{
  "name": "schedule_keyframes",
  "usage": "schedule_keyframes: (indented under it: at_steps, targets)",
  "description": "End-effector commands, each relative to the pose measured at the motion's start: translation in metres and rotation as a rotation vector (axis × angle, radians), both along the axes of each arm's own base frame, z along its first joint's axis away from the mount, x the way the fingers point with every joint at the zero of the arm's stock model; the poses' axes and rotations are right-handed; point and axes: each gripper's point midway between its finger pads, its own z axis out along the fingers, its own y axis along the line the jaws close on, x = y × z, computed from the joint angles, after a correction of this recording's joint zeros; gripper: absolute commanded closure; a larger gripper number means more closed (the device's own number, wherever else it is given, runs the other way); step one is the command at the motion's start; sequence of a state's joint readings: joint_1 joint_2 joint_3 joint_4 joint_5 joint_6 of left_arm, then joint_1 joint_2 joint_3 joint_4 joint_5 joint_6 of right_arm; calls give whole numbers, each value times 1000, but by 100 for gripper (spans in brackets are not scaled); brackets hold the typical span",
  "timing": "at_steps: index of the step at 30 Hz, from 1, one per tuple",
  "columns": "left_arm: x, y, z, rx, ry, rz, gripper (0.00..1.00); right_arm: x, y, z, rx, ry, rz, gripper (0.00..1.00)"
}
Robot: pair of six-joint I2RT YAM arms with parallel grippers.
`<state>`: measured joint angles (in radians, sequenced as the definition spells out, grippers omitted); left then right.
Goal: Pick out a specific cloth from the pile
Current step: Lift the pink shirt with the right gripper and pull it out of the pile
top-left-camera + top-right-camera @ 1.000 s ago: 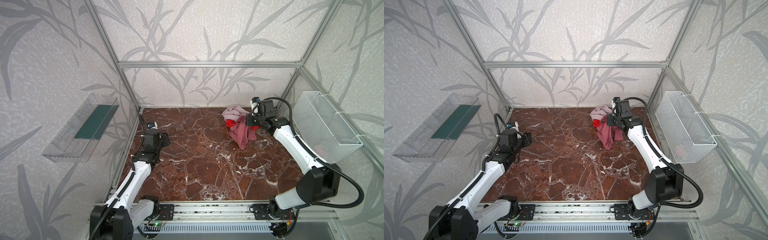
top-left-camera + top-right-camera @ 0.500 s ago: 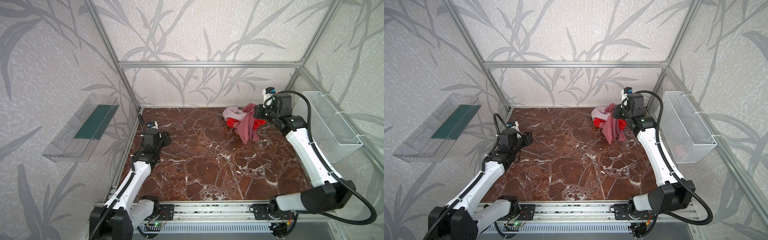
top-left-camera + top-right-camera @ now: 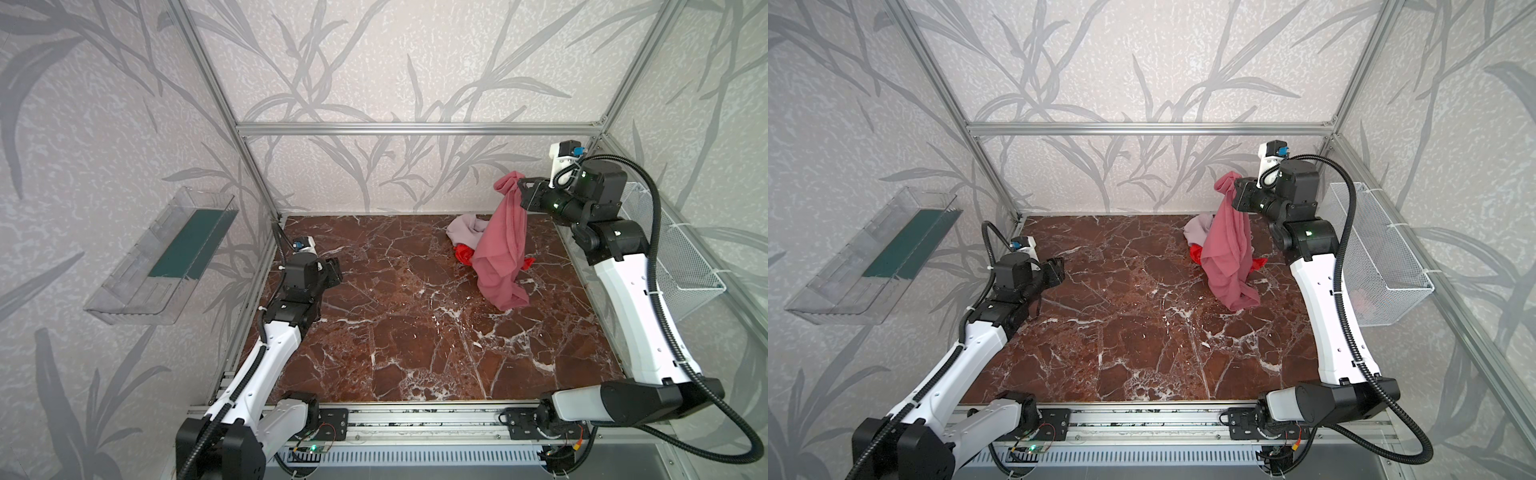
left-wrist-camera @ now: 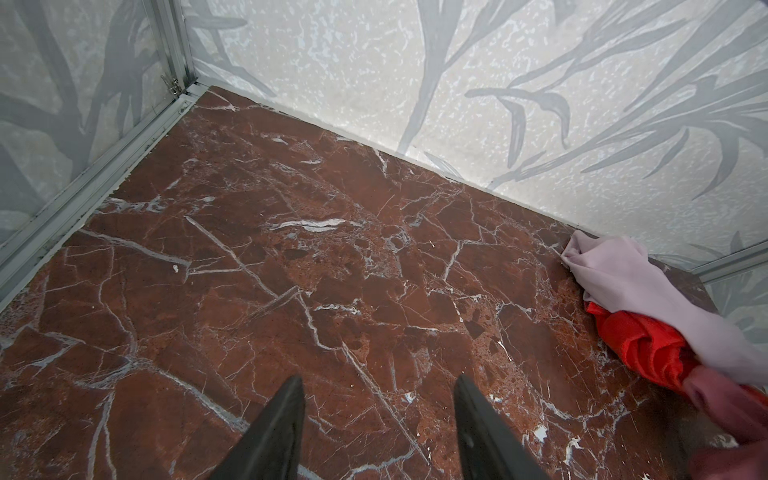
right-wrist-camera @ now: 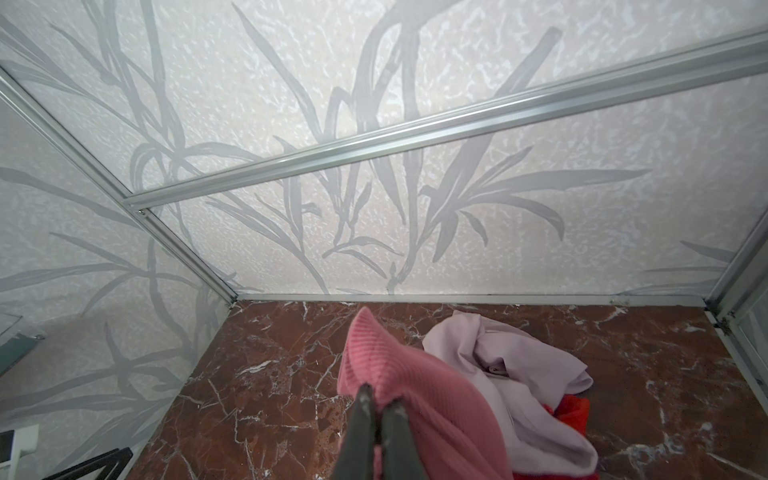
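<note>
Right gripper [image 3: 522, 189] clamped on the upper end of the cloth [image 3: 500, 249], held high over the far right corner of the table [image 3: 395, 332]; cloth hangs down in front of the pile [image 3: 463, 228]. Left gripper [image 4: 378, 379]: jaws apart, empty, well apart from the pile

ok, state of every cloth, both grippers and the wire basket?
dusty rose soft cloth: hanging from the right gripper, top end raised.
pale lilac-pink cloth: crumpled on the marble floor.
bright red cloth: bunched on the floor, partly hidden.
right gripper: shut on the dusty rose soft cloth.
left gripper: open, empty.
white wire mesh basket: wall-mounted, contents unclear.
</note>
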<state>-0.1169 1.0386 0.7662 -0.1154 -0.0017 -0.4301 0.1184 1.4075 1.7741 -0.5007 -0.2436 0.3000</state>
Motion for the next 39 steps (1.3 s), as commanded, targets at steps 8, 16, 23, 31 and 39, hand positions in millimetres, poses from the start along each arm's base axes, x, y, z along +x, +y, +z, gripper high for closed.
schedule_keyframes:
  at_steps: [8,16,23,31,39]
  targets:
    - [-5,0,21,-10,-43,0,44,-34,21,86,92,-172,152,100]
    - [-15,-1,43,-24,-72,-7,44,-49,61,119,218,-208,395,100]
    - [-36,10,70,-1,-70,38,44,-60,119,117,135,-190,535,100]
    - [-61,20,93,21,-71,71,44,-68,183,107,61,-166,666,100]
    - [-80,26,105,43,-75,90,44,-63,234,79,53,-111,758,100]
